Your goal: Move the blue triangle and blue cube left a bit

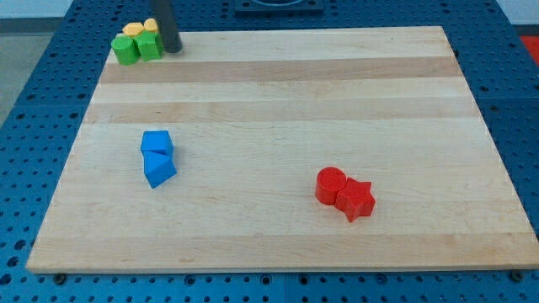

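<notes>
The blue cube (157, 142) sits left of the board's middle, and the blue triangle (159, 169) touches it just below. My tip (172, 48) is at the view's top left, right beside the green blocks, far above the two blue blocks.
Two green blocks (137, 47) and two yellow blocks (141, 29) cluster at the board's top left corner. A red cylinder (330, 183) and a red star (356, 199) touch each other at the lower right. The wooden board (337, 101) lies on a blue pegboard table.
</notes>
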Motion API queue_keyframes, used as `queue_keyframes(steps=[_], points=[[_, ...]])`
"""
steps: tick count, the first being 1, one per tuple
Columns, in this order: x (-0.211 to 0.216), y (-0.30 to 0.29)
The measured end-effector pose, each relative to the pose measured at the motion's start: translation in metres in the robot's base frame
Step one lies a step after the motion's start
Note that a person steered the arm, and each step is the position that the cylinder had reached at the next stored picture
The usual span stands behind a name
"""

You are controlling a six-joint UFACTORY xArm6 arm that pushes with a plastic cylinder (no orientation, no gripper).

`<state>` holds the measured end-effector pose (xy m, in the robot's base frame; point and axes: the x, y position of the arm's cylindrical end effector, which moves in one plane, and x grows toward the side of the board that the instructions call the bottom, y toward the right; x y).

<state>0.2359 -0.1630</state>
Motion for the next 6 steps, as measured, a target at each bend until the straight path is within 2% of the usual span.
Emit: queue_keyframes(steps=[1, 2, 3, 4, 6], points=[[0.048, 0.04], [0.122, 0.047], [0.176, 0.084], [0.222, 0.08], [0.24, 0.009]])
